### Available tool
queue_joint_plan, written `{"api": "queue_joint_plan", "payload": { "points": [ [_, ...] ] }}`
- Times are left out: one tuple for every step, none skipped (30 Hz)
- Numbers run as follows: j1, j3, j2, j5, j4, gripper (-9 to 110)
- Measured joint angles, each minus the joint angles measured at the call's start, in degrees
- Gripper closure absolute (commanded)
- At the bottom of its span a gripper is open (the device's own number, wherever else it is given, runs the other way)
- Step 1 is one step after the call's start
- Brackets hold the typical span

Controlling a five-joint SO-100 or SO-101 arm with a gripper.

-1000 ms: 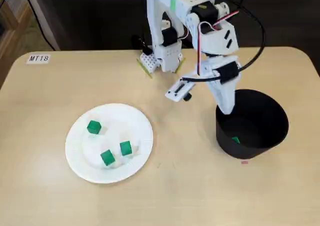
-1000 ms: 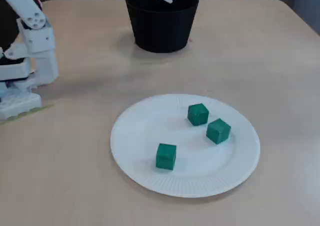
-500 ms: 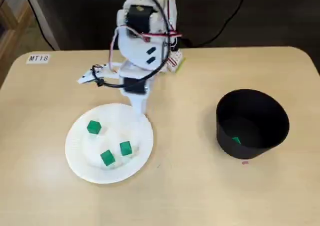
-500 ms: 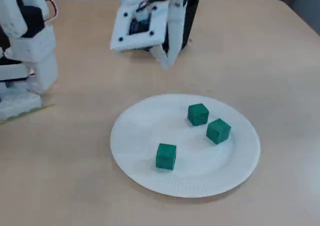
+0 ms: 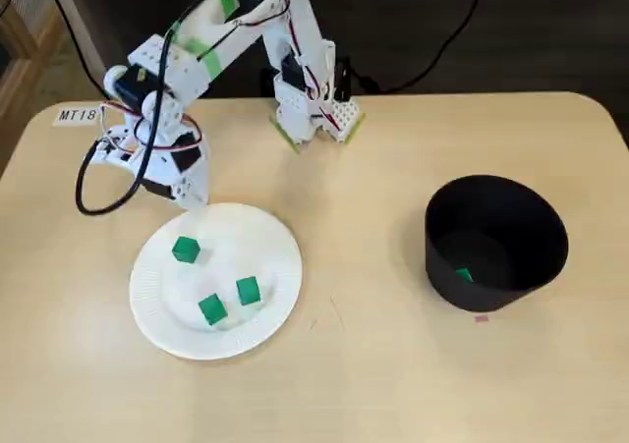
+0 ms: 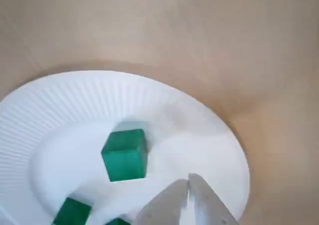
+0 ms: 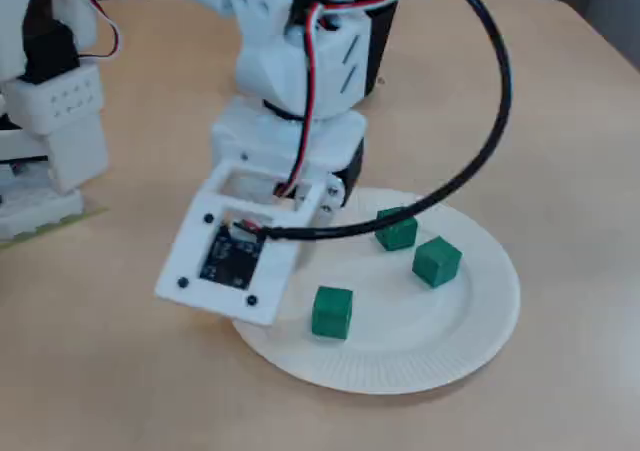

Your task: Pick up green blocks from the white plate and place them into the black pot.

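We see a white paper plate (image 5: 273, 258) lying flat on the bench (image 5: 373, 384) with three small green blocks (image 5: 185, 249) on it, none touching. In a fixed view, the black pot (image 5: 491, 186) stands upright well to its right, a fourth block (image 5: 463, 275) inside.

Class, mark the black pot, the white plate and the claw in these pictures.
black pot (image 5: 501, 301), in a fixed view, front outer wall.
white plate (image 5: 143, 288), in a fixed view, ribbed left rim.
claw (image 6: 188, 181), in the wrist view, between its closed fingertips.
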Motion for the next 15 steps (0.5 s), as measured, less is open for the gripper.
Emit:
{"api": "queue_joint_plan", "payload": {
  "points": [
    [0.00, -0.26, -0.18, -0.53, -0.70, 73],
    [0.00, -0.35, -0.18, -0.88, -1.05, 67],
    [-0.09, -0.35, -0.26, -1.23, -1.67, 63],
    [-0.09, -0.44, -0.26, -1.67, -2.11, 60],
    [-0.09, -0.44, -0.35, -1.76, -2.37, 58],
    [-0.09, -0.44, -0.62, -1.76, -2.37, 56],
    [-0.18, -0.44, -1.14, -1.76, -2.37, 55],
    [-0.26, -0.44, -1.49, -1.76, -2.37, 55],
    [-0.26, -0.44, -1.85, -1.76, -2.37, 55],
    [-0.44, -0.44, -2.20, -1.76, -2.37, 55],
    [-0.53, -0.53, -2.81, -1.76, -2.37, 55],
    [-0.79, -0.53, -3.52, -1.76, -2.37, 56],
    [-1.05, -0.53, -4.13, -1.76, -2.72, 57],
    [-1.23, -0.53, -4.48, -1.76, -3.25, 58],
    [-1.41, -0.53, -4.66, -1.76, -3.69, 58]
  ]
}}
